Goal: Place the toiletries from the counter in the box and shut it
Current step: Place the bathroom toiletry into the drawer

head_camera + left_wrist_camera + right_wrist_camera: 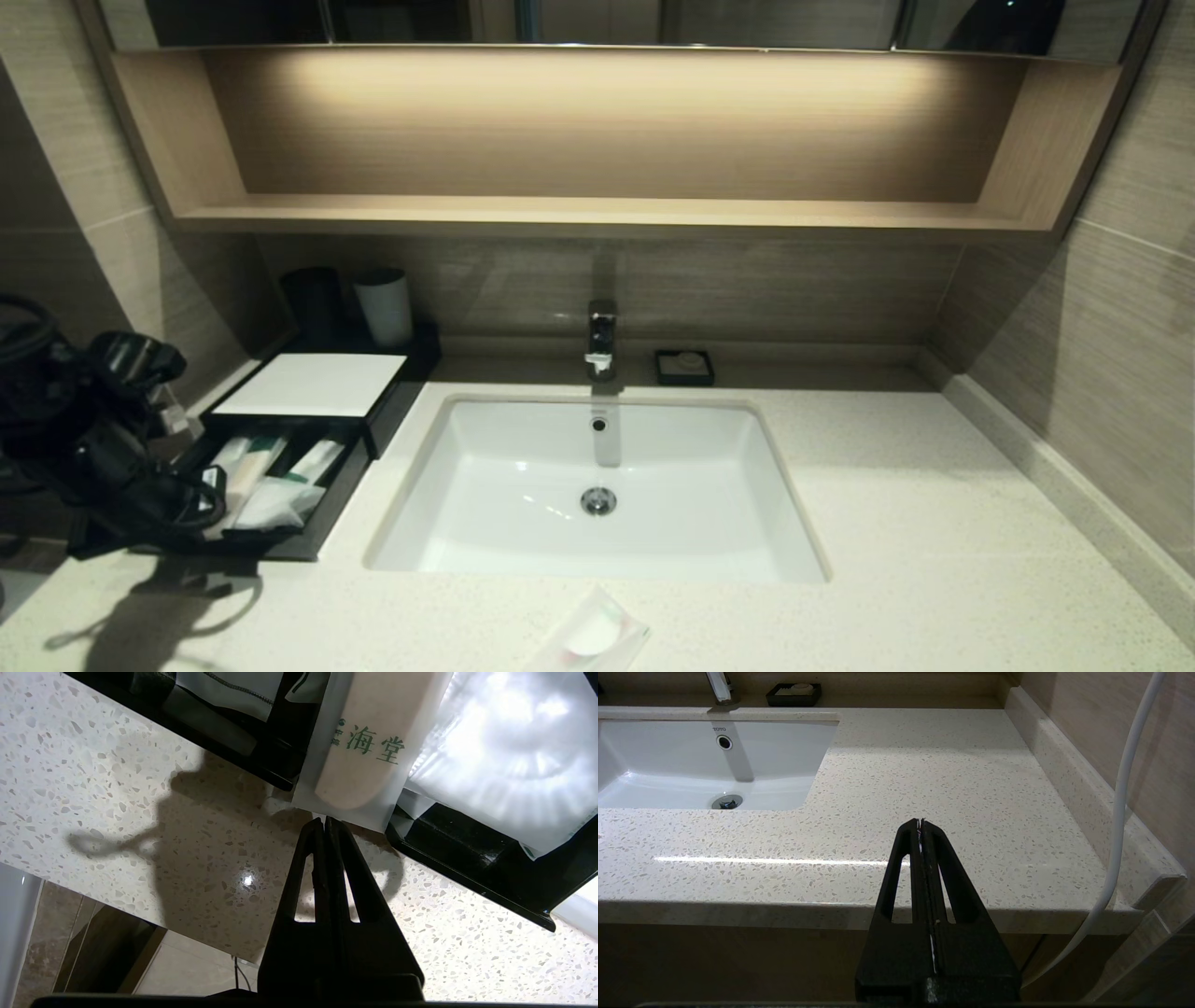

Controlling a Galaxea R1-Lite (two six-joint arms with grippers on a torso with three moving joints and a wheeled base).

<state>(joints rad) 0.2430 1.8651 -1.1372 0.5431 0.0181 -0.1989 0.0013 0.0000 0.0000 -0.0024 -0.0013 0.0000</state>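
The black box with a white top (pixel 313 383) stands on the counter (pixel 887 485) at the left, its drawer tray (pixel 322 527) pulled out. Wrapped packets lie in the tray, among them a whitish packet with a green end (pixel 250 459) and a clear bag (pixel 280 504). In the left wrist view a whitish packet with green print (pixel 369 742) overhangs the tray's front rim (pixel 476 858). My left gripper (pixel 324 820) is shut and empty, its tips right at that packet's edge. A small square sachet with a white disc (pixel 593 637) lies on the counter in front of the sink. My right gripper (pixel 920 821) is shut and empty, over the counter's front right edge.
The white sink basin (pixel 523 467) with its tap (pixel 602 341) fills the middle. A small black soap dish (pixel 684 367) stands behind it. A black cup (pixel 313 299) and a white cup (pixel 385 306) stand behind the box. A white cable (pixel 1122 788) hangs by the right wall.
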